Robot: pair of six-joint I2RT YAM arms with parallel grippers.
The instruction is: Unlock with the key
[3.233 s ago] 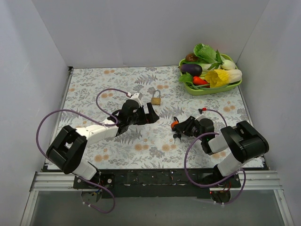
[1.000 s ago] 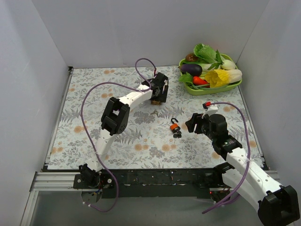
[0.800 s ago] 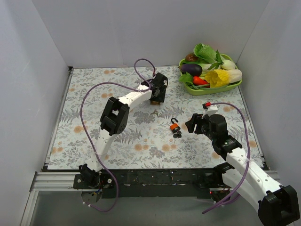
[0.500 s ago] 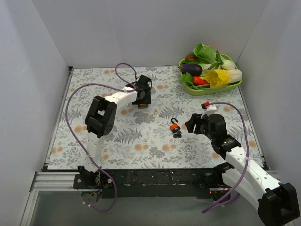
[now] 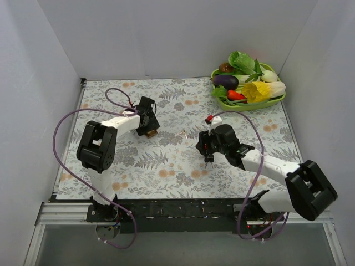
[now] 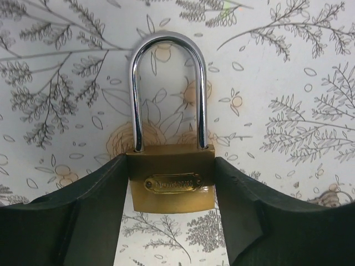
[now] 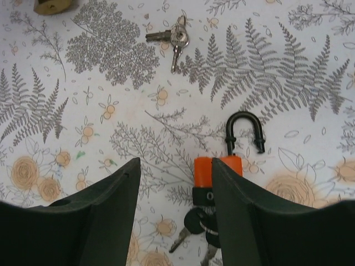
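Where the right gripper (image 7: 176, 183) hangs: over the orange lock (image 7: 204, 174), a little right of the table's (image 5: 166, 177) middle and closer to its near edge than to its far one.
State of the right gripper: released, its two fingers (image 7: 100, 216) spread wide above the table; the lock lies under the gap, close to the finger on the right of the wrist view.
Lie of the orange lock: flat on the table, black shackle (image 7: 243, 114) pointing away from the wrist camera. One leg sits in the body, the other ends free of it.
Place of the black keys (image 7: 195, 224): bunched at the lock's bottom end and touching it; whether one sits in the keyhole cannot be told.
Place of the silver keys (image 7: 175, 37): a small bunch on a ring, loose about the table's middle, roughly between the two locks and apart from both.
Place of the brass lock (image 6: 171, 191): left of the table's middle, about midway between near and far edges, in the left gripper (image 6: 171, 166).
State of the left gripper: clamped on the brass lock, one finger (image 6: 94, 216) pressed against each side of the body. The steel shackle (image 6: 166, 37) juts beyond the fingertips, both legs down in the body. Whether the lock rests on the table or is lifted cannot be told.
Far right corner: a green tray (image 5: 242, 108) heaped with vegetables (image 5: 249, 83), well apart from both arms.
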